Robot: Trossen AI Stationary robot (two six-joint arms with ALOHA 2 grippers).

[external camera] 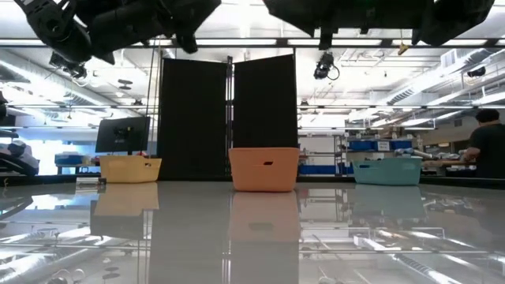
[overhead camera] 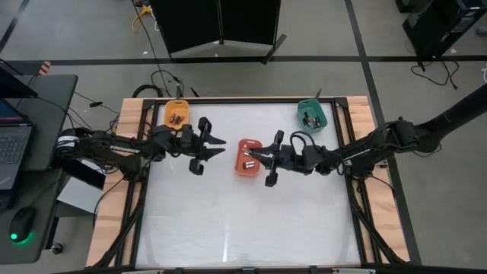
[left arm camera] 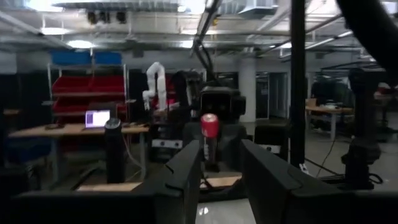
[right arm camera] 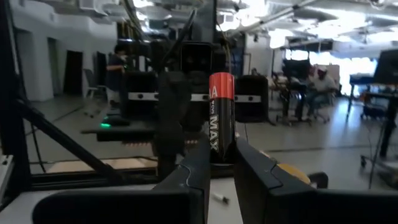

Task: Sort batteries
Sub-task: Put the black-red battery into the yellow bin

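Battery handover above the middle tray

My right gripper [right arm camera: 221, 163] is clamped on a battery [right arm camera: 221, 118] held upright over the red-orange tray [overhead camera: 246, 157]; left gripper [left arm camera: 221, 163] stands apart, facing it. Battery looks hard, smooth, slippery: I'd pinch mid-body.

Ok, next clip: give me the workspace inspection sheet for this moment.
Surface: glossy white table.
Job's things: one battery upright in the right end effector; more batteries in the red tray; others in the orange tray and teal tray.
Clutter: nothing seen.
End effectors: right shut on the battery; left end effector open, facing it.
Cables: loose cables on the floor behind the table.
Surroundings: laptop, mouse, black screen, person in the background.
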